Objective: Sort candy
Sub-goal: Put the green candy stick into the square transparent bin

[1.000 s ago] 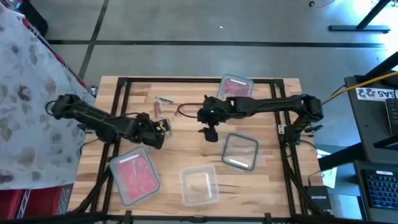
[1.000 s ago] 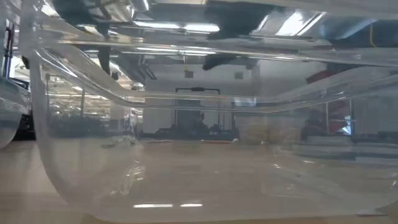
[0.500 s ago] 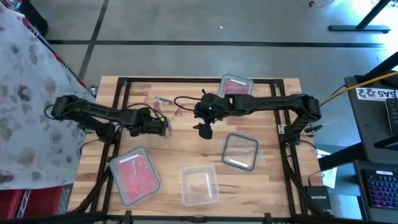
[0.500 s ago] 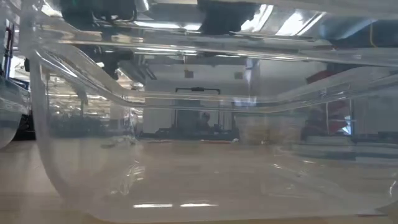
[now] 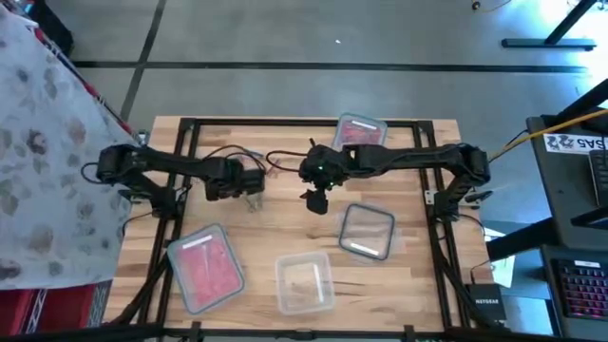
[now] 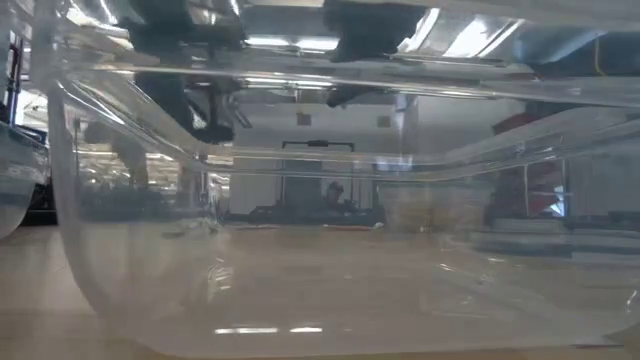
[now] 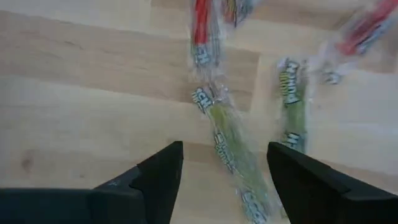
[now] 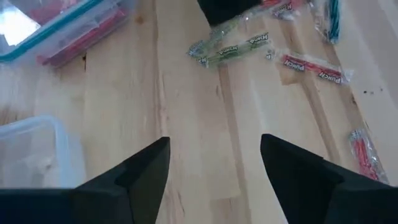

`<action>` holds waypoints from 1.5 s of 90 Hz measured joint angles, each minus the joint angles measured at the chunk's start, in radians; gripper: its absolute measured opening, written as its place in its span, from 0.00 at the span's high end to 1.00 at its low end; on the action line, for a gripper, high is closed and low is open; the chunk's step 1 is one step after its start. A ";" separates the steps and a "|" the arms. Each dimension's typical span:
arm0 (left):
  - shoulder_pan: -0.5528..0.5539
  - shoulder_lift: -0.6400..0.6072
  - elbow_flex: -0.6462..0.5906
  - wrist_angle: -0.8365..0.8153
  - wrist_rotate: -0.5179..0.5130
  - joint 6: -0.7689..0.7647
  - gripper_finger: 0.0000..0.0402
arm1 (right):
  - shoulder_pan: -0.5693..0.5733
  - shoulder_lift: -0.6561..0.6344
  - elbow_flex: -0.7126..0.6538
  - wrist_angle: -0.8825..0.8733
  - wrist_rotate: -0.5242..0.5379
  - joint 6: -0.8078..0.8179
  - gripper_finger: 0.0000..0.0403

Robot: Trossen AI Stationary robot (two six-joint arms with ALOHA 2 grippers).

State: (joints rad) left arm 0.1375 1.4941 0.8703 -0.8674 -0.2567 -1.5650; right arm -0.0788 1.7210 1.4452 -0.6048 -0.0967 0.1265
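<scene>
Several long wrapped candy pieces lie flat on the wooden table near its far middle. In the left wrist view I see a green piece (image 7: 231, 152), a second green one (image 7: 291, 106) and a red one (image 7: 200, 18). My left gripper (image 5: 250, 188) (image 7: 225, 180) hangs open over them, with the first green piece showing between its fingers. My right gripper (image 5: 317, 200) (image 8: 214, 168) is open over bare wood just to the right. Its wrist view shows two green pieces (image 8: 231, 46) and some red pieces (image 8: 311, 67) ahead of it.
Four clear containers stand around: one with red candy at the far edge (image 5: 359, 131), one with red candy at the near left (image 5: 204, 266), one at the near middle (image 5: 304, 282) and one at the right (image 5: 367, 231). An arm cable (image 5: 280, 163) loops above the table.
My left gripper has moved from beside the near-left container toward the far edge and a little to the right, and now hangs over the loose candy.
</scene>
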 joint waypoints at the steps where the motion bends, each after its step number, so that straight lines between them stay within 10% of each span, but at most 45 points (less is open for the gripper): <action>1: 0.003 0.005 0.000 0.005 0.006 0.009 0.45 | 0.000 0.000 0.000 0.000 0.000 0.000 0.41; 35: 0.079 0.170 0.006 0.100 0.143 0.239 0.49 | 0.000 0.000 0.000 -0.038 0.000 -0.004 0.41; 95: 0.036 0.077 0.073 0.038 0.130 0.364 0.99 | -0.022 -0.030 -0.002 -0.237 0.045 0.023 0.46; 117: -0.078 -0.040 0.185 -0.003 0.167 0.366 0.99 | -0.049 -0.129 -0.002 -0.268 0.053 -0.057 0.55; 135: -0.281 -0.085 0.211 0.357 0.193 0.352 0.99 | -0.067 -0.186 -0.001 -0.307 0.061 -0.151 0.58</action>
State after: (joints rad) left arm -0.1430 1.4089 1.0817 -0.5101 -0.0636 -1.2131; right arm -0.1456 1.5355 1.4441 -0.9116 -0.0355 -0.0243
